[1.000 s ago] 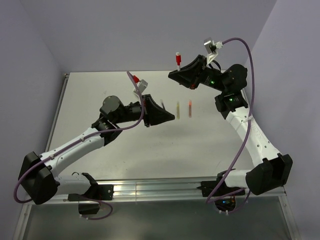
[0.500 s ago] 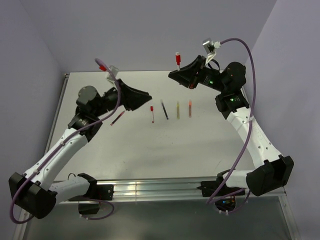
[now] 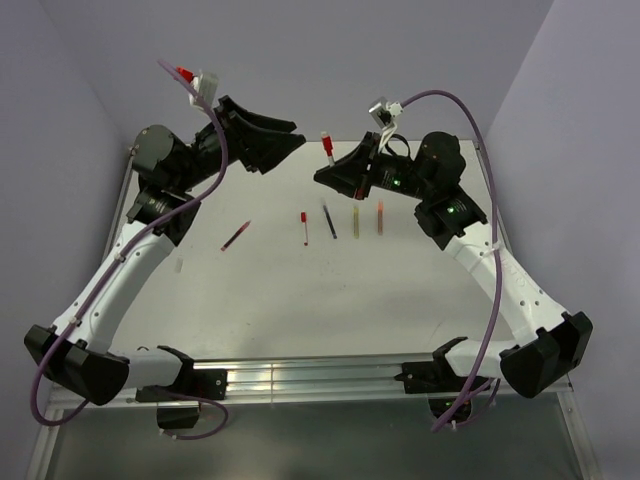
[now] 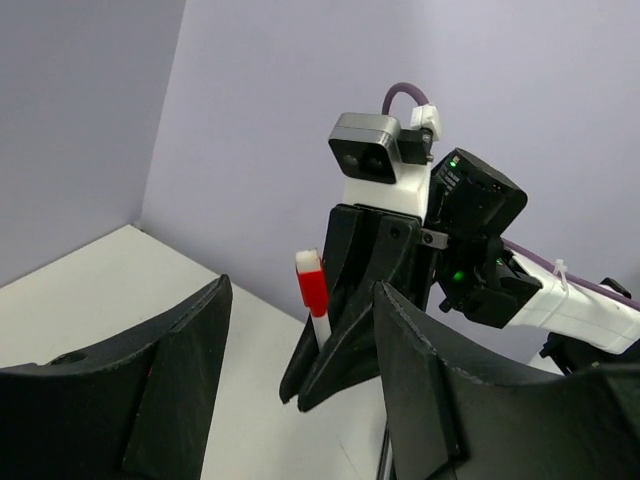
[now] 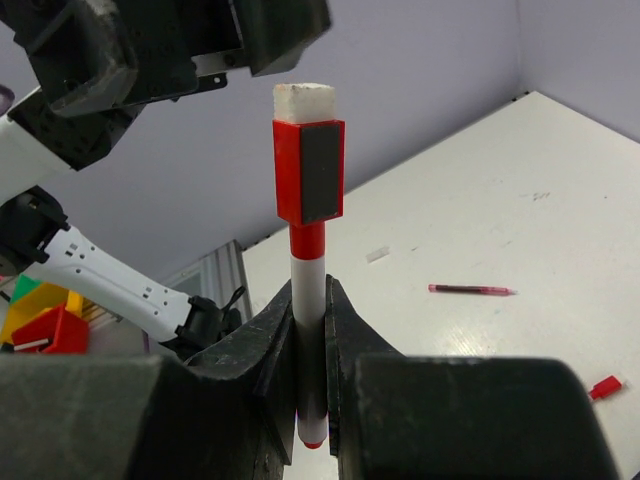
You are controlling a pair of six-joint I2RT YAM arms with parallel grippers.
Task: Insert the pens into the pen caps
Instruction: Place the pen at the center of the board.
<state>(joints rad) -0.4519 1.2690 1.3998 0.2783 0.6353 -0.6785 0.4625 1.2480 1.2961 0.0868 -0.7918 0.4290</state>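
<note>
Right gripper (image 5: 310, 310) clenched on white-barrelled plastic pen with red block top (image 5: 308, 200), held upright above the bench's far edge, likely presented for mating. Left gripper (image 3: 300, 135) spread, empty, raised opposite. Thin coloured pens (image 3: 356, 216) lie toward far edge.

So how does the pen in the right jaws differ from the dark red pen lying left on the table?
The held pen stands upright, clamped in the right jaws; the dark red pen lies flat, slanted, untouched. The held pen has a white barrel and blocky red top; the dark red pen has a dark middle and pink-red ends. Both are straight.
</note>
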